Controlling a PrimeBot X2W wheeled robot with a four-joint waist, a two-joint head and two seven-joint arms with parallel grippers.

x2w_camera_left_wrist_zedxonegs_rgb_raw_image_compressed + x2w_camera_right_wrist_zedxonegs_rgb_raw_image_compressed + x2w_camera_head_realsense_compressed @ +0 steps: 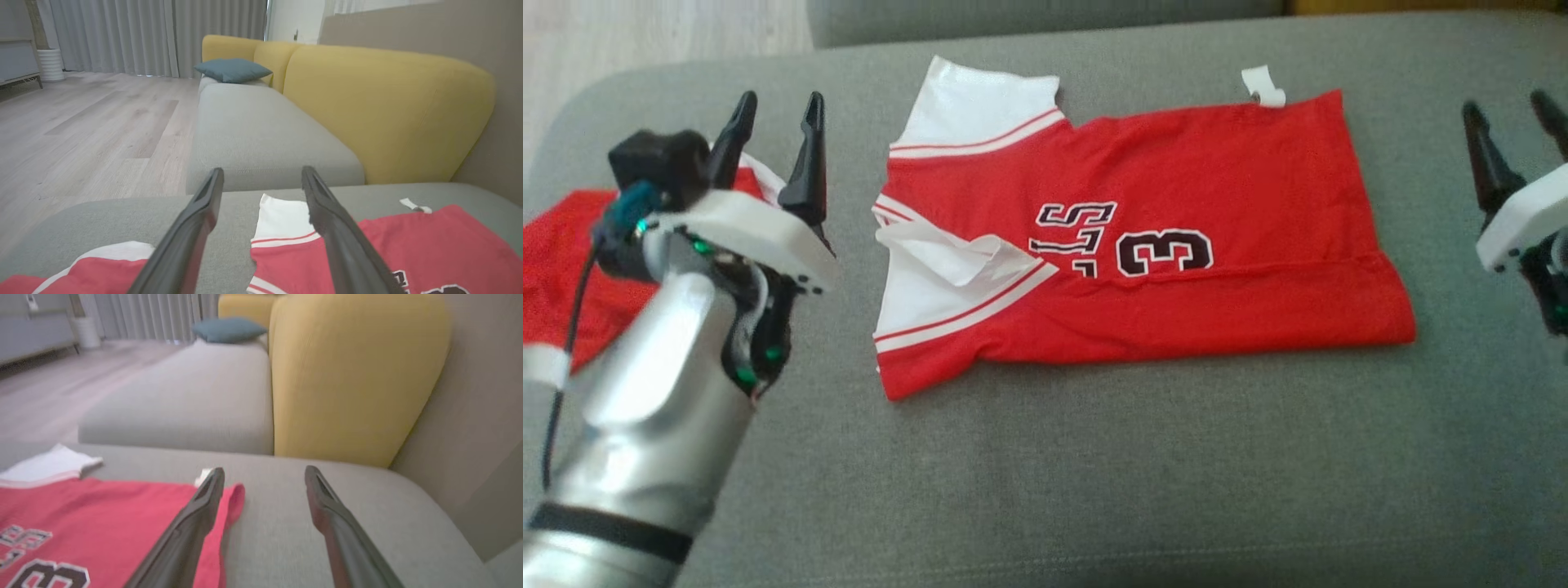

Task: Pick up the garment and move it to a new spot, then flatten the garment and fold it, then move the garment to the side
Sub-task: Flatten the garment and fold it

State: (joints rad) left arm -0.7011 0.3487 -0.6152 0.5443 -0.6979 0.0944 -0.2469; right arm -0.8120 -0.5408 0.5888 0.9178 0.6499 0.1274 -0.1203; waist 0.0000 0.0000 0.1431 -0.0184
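The garment [1143, 245], a red jersey with white sleeves and black numbers, lies folded flat in the middle of the grey cushion [1045, 474]. A white tag [1262, 86] sticks out at its far edge. My left gripper [779, 100] hovers open to the left of the sleeves, touching nothing. My right gripper [1505, 100] hovers open just right of the jersey's hem, also empty. In the left wrist view the open gripper [262, 171] frames the white sleeve of the garment [408, 245]. In the right wrist view the gripper [265, 469] stands open past the corner of the garment [102, 514].
Another red and white cloth [556, 261] lies at the cushion's left end, partly under my left arm. Yellow backrests [388, 106] rise behind the seat, and a teal pillow [231, 69] lies on the farther cushion. Wooden floor [81, 122] lies beyond the left edge.
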